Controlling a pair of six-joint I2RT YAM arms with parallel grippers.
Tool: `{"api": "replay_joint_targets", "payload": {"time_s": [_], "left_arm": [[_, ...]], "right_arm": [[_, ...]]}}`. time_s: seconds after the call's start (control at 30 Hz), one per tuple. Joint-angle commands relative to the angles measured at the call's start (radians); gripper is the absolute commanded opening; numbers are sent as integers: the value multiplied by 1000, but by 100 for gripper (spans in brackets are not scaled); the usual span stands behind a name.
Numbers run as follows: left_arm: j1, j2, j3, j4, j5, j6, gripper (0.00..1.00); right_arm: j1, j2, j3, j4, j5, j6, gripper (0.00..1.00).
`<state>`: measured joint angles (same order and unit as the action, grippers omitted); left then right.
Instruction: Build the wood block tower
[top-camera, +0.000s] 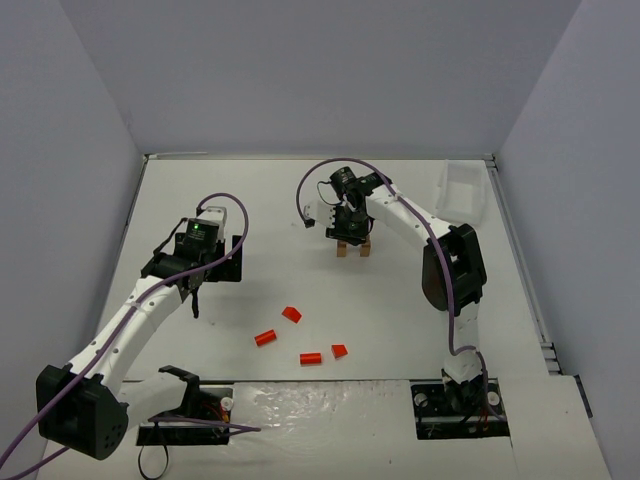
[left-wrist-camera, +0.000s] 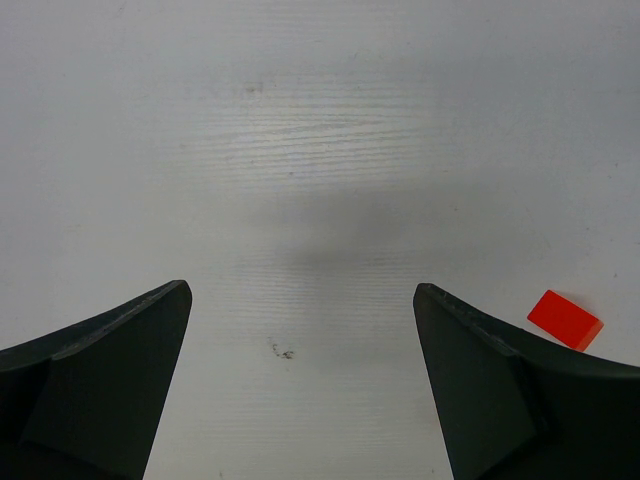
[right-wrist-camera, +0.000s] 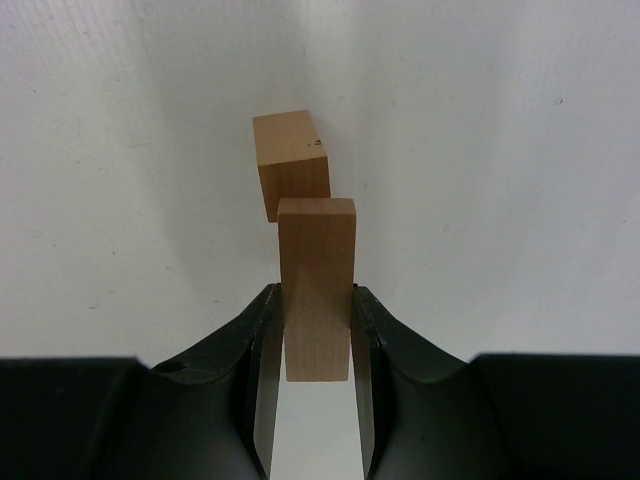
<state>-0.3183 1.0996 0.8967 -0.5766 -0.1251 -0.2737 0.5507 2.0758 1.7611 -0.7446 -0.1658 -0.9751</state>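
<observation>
My right gripper (top-camera: 350, 232) (right-wrist-camera: 316, 300) is shut on a tan rectangular block (right-wrist-camera: 316, 290) at the back middle of the table. A second tan block (right-wrist-camera: 291, 165) stands just beyond it, close to the held one; I cannot tell whether they touch. Both tan blocks show under the gripper in the top view (top-camera: 353, 248). Several small red-orange blocks lie at the front middle: (top-camera: 291, 314), (top-camera: 265, 337), (top-camera: 311, 358), (top-camera: 339, 350). My left gripper (top-camera: 194, 297) (left-wrist-camera: 302, 292) is open and empty over bare table, left of the red blocks. One red block (left-wrist-camera: 565, 318) shows just outside its right finger.
A white tray (top-camera: 462, 192) leans at the back right corner. Grey walls enclose the table on three sides. A purple cable loops above each arm. The arm bases and mounts sit at the near edge.
</observation>
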Motion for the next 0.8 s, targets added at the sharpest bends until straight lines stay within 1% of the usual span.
{"api": "replay_joint_targets", "payload": {"time_s": [0.0,0.77], "left_arm": [[8,-13,10,47,-13,5,92],[8,-21,8,47,-16,5,92]], "right_arm": [[3,-2,2,-8,-8,-17,23],[5,13,-2,1,-15,-16,26]]}}
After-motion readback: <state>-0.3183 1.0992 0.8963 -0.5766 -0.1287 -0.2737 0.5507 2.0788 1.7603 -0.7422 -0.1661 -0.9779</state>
